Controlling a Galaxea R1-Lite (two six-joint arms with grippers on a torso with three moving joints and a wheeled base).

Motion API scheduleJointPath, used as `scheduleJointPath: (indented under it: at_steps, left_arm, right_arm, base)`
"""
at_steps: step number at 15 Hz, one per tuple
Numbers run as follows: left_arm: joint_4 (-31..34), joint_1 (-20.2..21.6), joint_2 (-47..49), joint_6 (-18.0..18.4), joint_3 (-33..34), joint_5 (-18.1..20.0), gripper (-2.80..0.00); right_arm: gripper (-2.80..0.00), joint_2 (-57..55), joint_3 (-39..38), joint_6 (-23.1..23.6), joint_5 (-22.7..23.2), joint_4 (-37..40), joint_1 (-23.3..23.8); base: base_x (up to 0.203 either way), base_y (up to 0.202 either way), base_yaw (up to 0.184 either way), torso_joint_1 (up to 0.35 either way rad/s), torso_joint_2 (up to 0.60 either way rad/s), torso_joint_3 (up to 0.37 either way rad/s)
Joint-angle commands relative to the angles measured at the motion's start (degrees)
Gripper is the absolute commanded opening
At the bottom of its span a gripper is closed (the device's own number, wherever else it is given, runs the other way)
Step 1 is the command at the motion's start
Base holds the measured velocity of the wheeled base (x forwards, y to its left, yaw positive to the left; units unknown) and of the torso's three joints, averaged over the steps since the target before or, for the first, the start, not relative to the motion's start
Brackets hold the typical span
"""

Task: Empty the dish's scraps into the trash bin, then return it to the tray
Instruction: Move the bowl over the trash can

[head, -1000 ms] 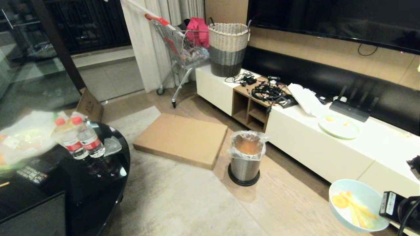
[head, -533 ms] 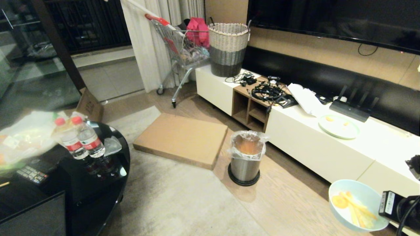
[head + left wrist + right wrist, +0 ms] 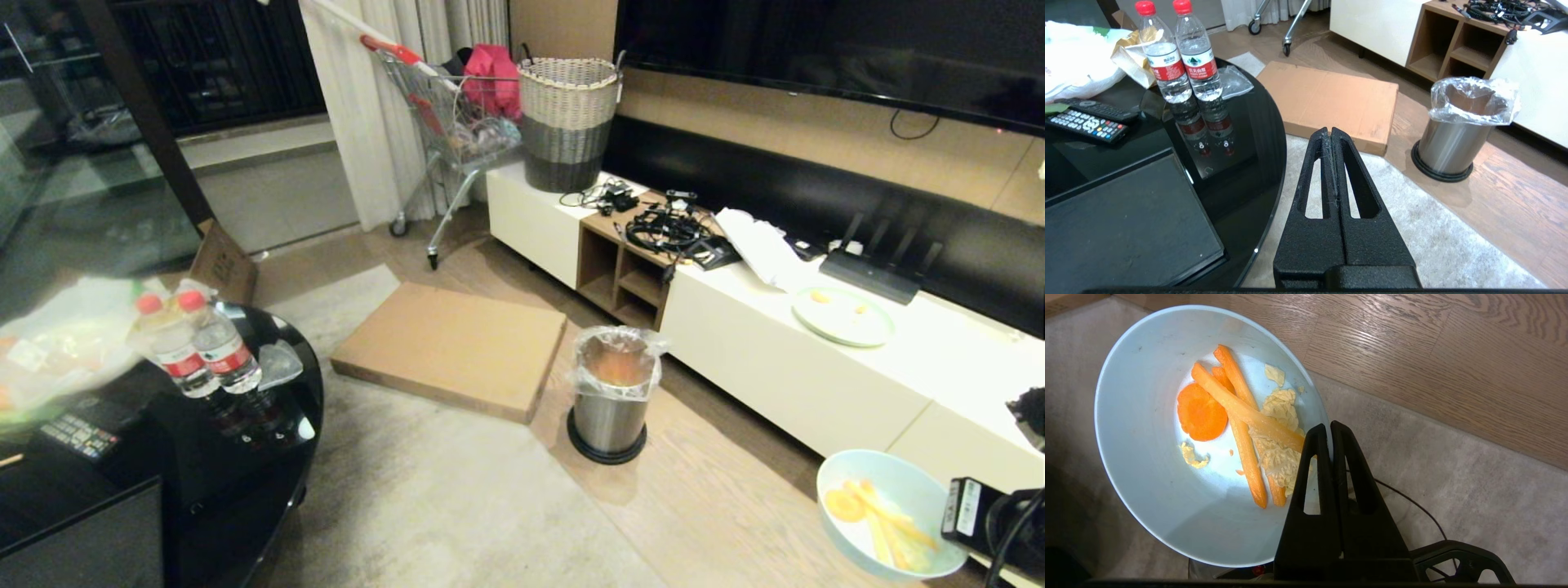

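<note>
My right gripper is shut on the rim of the dish, a pale blue bowl held above the rug and wood floor at the lower right of the head view. The scraps lie inside it: a round orange slice, several orange-yellow strips and some pale shreds. The trash bin, shiny steel with a clear liner, stands on the floor to the left of the dish and farther off. The black tray lies on the round black table. My left gripper is shut and holds nothing, beside the table's edge.
A flat cardboard box lies on the floor left of the bin. The long white cabinet carries a green-rimmed plate, cables and a wicker basket. Two water bottles and remotes sit on the black table.
</note>
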State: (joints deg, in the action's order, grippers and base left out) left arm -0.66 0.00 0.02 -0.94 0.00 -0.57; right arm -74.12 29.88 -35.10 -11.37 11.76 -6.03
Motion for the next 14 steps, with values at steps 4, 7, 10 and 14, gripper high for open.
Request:
scheduleJointPath:
  at_steps: [4, 7, 10, 14]
  left_arm:
    - [-0.04, 0.0, -0.02, -0.03, 0.0, 0.0, -2.8]
    - [-0.04, 0.0, -0.02, -0.03, 0.0, 0.05, -2.8]
    - [-0.04, 0.0, -0.02, -0.03, 0.0, 0.05, -2.8]
    - [-0.04, 0.0, -0.02, -0.03, 0.0, -0.04, -2.8]
  right_arm:
    - [-2.8, -0.15, 0.0, -0.14, -0.05, 0.01, -0.03]
    - [-2.8, -0.41, 0.09, -0.14, -0.05, 0.01, -0.03]
    - [-2.8, -0.41, 0.0, -0.23, -0.05, 0.01, -0.03]
    - [-2.8, -0.41, 0.0, -0.14, -0.05, 0.01, -0.03]
  base:
    - [0.147, 0.0, 0.001, 0.0, 0.0, 0.004]
    - [0.187, 0.0, 0.003, 0.005, 0.0, 0.005]
    - [0.183, 0.0, 0.002, 0.006, 0.0, 0.006]
    - [0.186, 0.0, 0.002, 0.002, 0.0, 0.003]
